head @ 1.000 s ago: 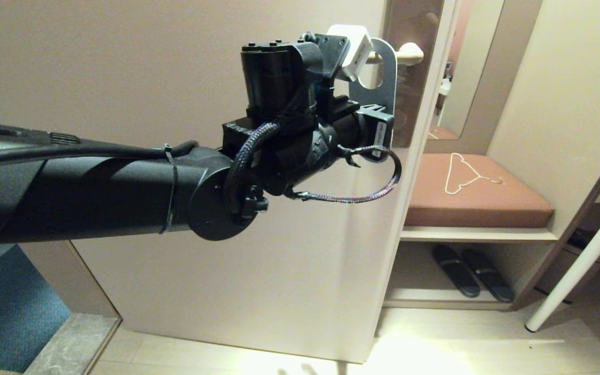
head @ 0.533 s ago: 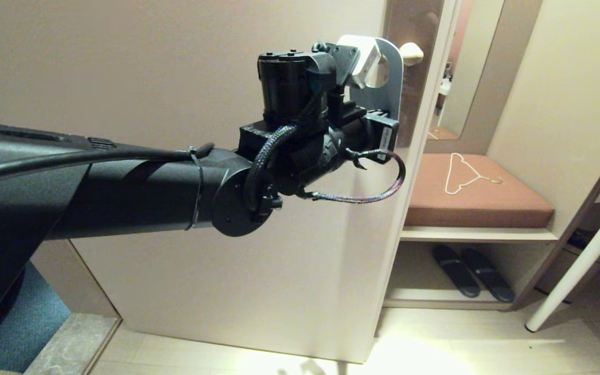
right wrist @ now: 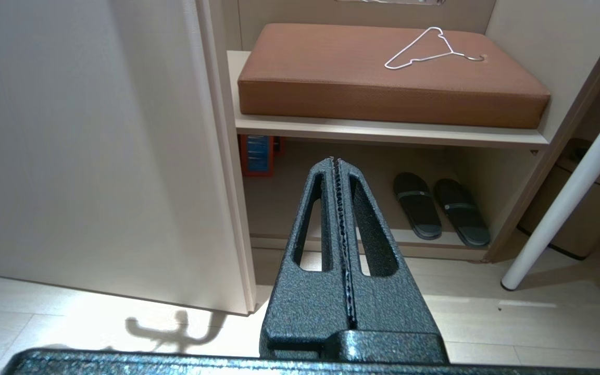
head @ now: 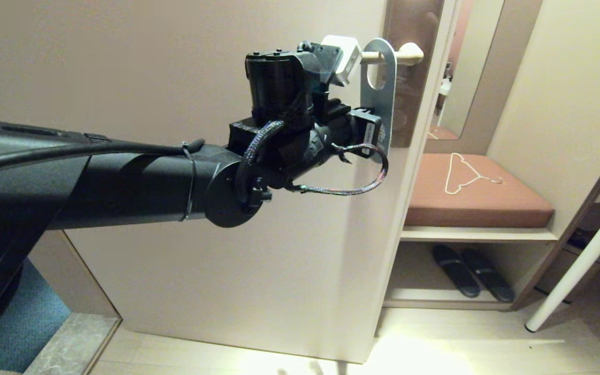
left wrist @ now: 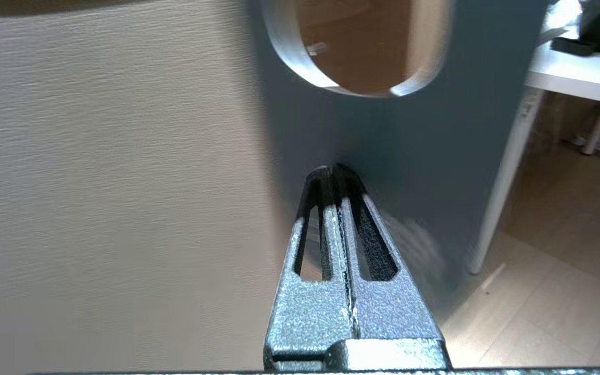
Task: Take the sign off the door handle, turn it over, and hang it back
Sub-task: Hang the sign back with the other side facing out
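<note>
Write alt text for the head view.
The left gripper is shut and empty against the sign, which hangs by its oval hole on the door handle. To the right, a wire hanger lies on a brown cushion above slippers.

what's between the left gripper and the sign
Nothing visible. The left gripper is shut and empty against the sign's face below its hole, and the sign hangs on the handle.

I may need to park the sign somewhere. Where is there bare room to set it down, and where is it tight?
Free: the brown cushion beside the white wire hanger, and the floor in front of the shelf. Tight: around the door handle, where the left gripper, shut and empty against the sign, crowds the door; and the lower shelf holding the slippers.
</note>
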